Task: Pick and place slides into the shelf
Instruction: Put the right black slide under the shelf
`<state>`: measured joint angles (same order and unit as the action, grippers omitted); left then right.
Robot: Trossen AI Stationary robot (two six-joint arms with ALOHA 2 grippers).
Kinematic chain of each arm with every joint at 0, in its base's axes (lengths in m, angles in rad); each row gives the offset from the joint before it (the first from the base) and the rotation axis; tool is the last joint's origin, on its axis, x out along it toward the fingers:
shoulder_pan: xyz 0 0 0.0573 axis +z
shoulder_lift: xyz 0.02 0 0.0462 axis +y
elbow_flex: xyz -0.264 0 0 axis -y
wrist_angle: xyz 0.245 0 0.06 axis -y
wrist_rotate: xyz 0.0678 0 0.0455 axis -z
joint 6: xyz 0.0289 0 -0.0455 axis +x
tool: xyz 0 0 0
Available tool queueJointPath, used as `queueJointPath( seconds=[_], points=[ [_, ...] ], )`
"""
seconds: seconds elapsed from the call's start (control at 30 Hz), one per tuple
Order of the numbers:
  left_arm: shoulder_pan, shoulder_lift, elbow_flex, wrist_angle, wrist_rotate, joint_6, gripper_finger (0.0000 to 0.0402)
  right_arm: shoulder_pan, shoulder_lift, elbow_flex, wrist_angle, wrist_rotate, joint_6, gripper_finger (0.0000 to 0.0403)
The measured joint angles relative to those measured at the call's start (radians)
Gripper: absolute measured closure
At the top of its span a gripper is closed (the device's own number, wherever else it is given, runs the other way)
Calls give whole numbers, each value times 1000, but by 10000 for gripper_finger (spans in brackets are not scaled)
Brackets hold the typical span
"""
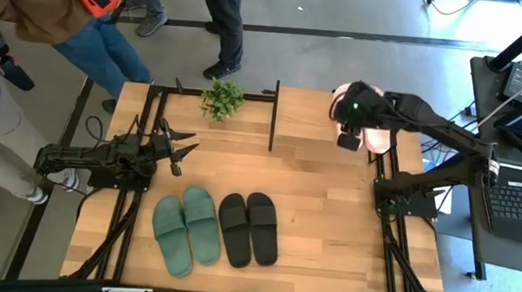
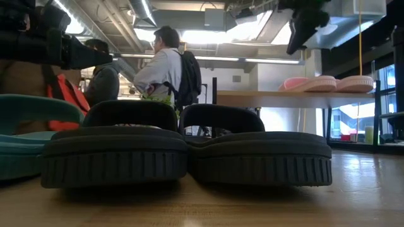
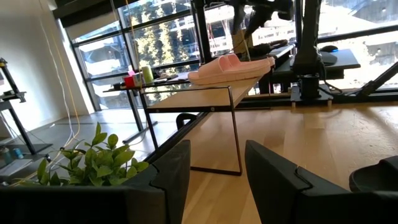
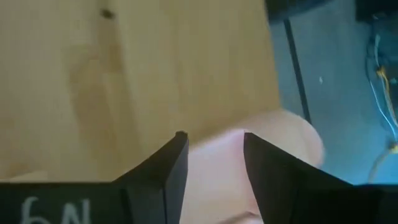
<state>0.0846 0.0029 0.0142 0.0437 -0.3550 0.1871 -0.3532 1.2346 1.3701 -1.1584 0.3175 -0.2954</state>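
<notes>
Daylight from the tall glass windows floods the left wrist view, glaring white behind the pale pink foam slides. In the low view, ceiling strip lights backlight the black foam slides, leaving them dark silhouettes. The right wrist view is soft and blurred across the light-wood plank shelf top.

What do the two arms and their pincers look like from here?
Both arms are dark, jointed and slim. The left pincer has two black, flat fingers. The right pincer matches it; its wrist shows a small green light, and white handwritten marks sit by its fingers.
</notes>
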Motion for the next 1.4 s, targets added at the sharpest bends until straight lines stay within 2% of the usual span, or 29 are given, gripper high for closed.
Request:
queueJointPath(
  seconds=[0.4, 0.63, 0.9, 1.17, 1.4],
  points=[
    [0, 0, 0, 0, 0, 0, 256, 385, 62, 0, 55, 2, 234, 247],
    [0, 0, 0, 0, 0, 0, 256, 570, 229, 0, 145, 3, 326, 247],
    [0, 0, 0, 0, 0, 0, 256, 769, 421, -1, 363, 3, 347, 247],
    [0, 0, 0, 0, 0, 0, 256, 903, 565, -1, 515, 199, 371, 247],
    [0, 0, 0, 0, 0, 0, 256, 933, 669, -1, 639, 241, 397, 247]
  ],
)
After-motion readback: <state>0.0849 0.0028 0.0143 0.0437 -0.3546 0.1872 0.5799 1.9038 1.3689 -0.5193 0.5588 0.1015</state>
